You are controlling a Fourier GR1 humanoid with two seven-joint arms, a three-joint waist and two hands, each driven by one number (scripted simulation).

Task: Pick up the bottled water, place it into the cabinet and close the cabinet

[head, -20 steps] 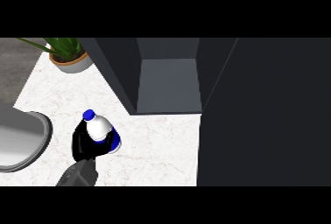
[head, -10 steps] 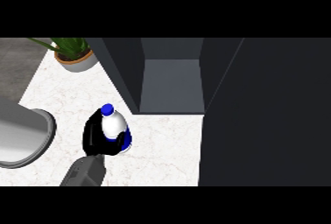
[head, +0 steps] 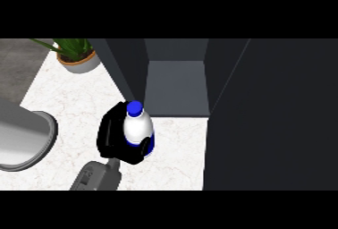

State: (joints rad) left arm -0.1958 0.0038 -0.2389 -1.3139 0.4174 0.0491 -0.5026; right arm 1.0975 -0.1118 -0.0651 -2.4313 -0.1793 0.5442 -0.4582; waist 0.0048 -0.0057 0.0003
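Free room: cabinet bay (head: 175,87) open at 1 o'clock from bottled water (head: 137,127). At 12 cabinet side wall (head: 128,67) blocks. At 3 dark door (head: 271,112) bars way. At 11 potted plant (head: 78,56); at 9 grey basin (head: 23,141).

a white, faintly marbled worktop (head: 66,103) fills the left part of the view, and a darker grey surface (head: 20,67) lies beyond its slanted far-left edge. near the far edge stands a potted plant (head: 78,60), its long green leaves rising from a pale grey pot and cropped at the top. a large round grey vessel (head: 23,143) shows at the left edge, only partly in view, with a darker rim around a paler inside.
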